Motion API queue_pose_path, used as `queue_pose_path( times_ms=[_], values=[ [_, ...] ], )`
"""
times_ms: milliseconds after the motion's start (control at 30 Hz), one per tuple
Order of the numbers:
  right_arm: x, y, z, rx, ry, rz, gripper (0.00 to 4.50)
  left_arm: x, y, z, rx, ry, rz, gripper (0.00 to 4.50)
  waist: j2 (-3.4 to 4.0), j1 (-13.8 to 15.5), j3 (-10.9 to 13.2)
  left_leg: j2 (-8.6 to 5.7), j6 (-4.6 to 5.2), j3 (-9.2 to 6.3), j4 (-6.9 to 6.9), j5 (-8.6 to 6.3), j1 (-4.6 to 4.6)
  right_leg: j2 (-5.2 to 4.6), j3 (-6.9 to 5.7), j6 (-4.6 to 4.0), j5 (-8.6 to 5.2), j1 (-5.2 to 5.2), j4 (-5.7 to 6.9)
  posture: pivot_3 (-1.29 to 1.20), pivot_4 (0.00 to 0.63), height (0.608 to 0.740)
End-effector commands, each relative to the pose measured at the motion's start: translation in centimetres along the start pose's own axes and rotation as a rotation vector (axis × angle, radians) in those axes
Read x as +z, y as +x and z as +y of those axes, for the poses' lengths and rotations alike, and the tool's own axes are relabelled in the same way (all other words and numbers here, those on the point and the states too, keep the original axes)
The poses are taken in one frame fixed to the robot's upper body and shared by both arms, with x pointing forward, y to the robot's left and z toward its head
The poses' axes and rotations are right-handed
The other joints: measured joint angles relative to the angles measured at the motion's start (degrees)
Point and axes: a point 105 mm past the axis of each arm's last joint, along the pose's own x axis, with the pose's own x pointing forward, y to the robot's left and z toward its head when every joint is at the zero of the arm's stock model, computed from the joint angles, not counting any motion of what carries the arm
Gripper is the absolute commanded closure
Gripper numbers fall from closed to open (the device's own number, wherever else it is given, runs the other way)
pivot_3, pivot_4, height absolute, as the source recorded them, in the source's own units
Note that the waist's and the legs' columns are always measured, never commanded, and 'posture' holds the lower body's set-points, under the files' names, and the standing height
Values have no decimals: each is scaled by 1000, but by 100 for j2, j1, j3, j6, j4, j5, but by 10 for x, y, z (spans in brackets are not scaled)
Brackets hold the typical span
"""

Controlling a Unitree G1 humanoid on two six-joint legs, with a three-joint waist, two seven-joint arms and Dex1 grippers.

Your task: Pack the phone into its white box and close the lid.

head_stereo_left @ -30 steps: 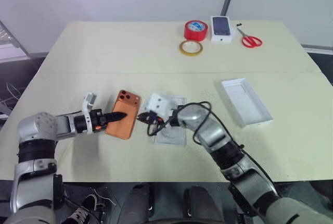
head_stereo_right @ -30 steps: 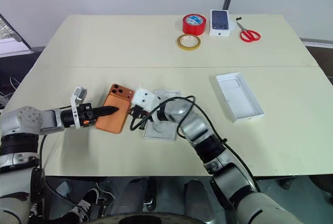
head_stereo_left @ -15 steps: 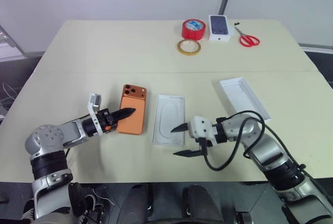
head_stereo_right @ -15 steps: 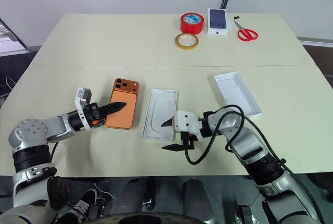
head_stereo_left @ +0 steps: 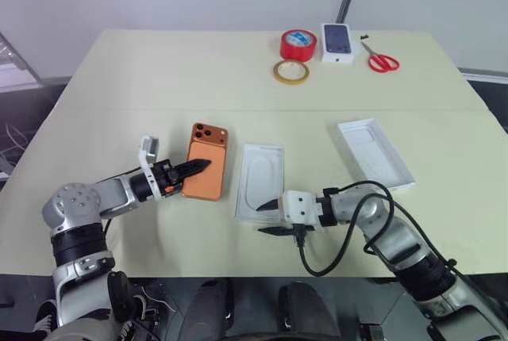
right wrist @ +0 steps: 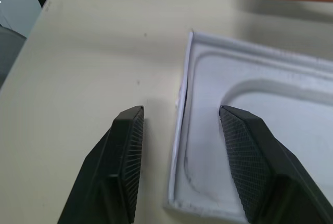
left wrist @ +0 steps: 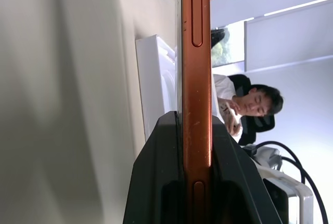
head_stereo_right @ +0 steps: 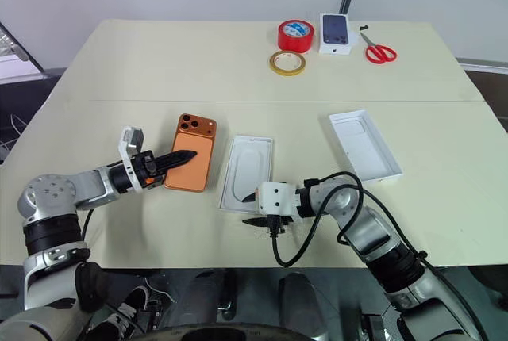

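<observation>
We see the phone [head_stereo_left: 207,162] just left of centre in the left eye view, back up, its long axis running up and down the frame with the camera cluster at the far end; our left gripper [head_stereo_left: 193,169] is clamped on its near left edge, and in the left wrist view the phone [left wrist: 196,94] stands edge-on between the black fingers [left wrist: 156,182]. Just right of it lies one half of the white box [head_stereo_left: 261,191], its long axis parallel to the phone's. Our right gripper [head_stereo_left: 270,218] hangs at the box half's near end, jaws parted, one finger [right wrist: 124,156] over bare table [right wrist: 88,57], the other over the box half. We cannot tell whether they touch. An all-white tray or lid [head_stereo_left: 375,155] lies at right, angled; which one we cannot tell.
</observation>
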Motion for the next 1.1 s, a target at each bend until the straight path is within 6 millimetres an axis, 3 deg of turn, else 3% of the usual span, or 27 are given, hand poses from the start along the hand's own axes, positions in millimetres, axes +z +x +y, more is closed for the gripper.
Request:
queue_pose_path(
  times_ms=[33, 67, 100, 333, 567, 833, 933, 1033, 1100],
  values=[
    [4, 2, -2, -19, -8, -22, 3988, 5, 2, -15, -57, 32, 11, 4500, 0, -1, 0, 0, 0, 0, 0, 0, 0, 1, 0, 0, 0, 0, 0, 0, 150, 728],
    [3, 3, -3, -29, -14, -19, 4412, 5, 3, -15, -58, 35, 13, 4500, 0, 0, 0, 0, 0, 0, 1, 0, 2, 1, 0, 0, 0, 2, 0, 0, 150, 728],
    [3, 4, -4, -35, -14, -18, 4463, 4, 3, -15, -56, 32, 19, 4500, 0, 2, 0, 0, 0, 0, 1, 0, 2, 1, 0, 0, 0, 2, 1, 0, 150, 728],
    [3, 8, -13, -86, -15, -17, 4463, 1, 10, -20, -78, 40, 28, 4500, 0, 6, 0, 0, 0, -1, 4, 0, 4, 1, -1, 0, 0, 6, 1, 0, 150, 728],
    [-14, 15, -35, -182, 37, 91, 4463, 11, 12, -20, -69, 54, -1, 4500, 0, 6, 0, 0, -2, -1, 6, 2, 6, 2, -2, 0, 0, 8, 3, 0, 150, 728],
    [1, 23, -53, -261, 140, 70, 4463, 18, 9, -19, -57, 66, -21, 4500, 0, 16, 0, -1, -3, -2, 6, 3, 9, 3, -3, 0, 0, 11, 4, 0, 150, 728],
    [11, 26, -50, -242, 145, 27, 3355, 20, 8, -19, -56, 66, -26, 4500, 0, 15, 0, -3, -3, -3, 6, 2, 9, 2, -4, 0, 0, 11, 3, 0, 150, 728],
    [19, 24, -45, -209, 151, -11, 1838, 21, 7, -19, -57, 68, -25, 4500, -1, 5, 0, -4, -2, -3, 4, 2, 6, 1, -4, 0, 0, 9, 3, 0, 150, 728],
    [24, 20, -43, -184, 184, -37, 1838, 22, 6, -18, -52, 72, -28, 4500, 0, 1, 0, -4, -3, -3, 2, 2, 6, 2, -4, 0, 0, 7, 3, 0, 150, 728]
  ],
)
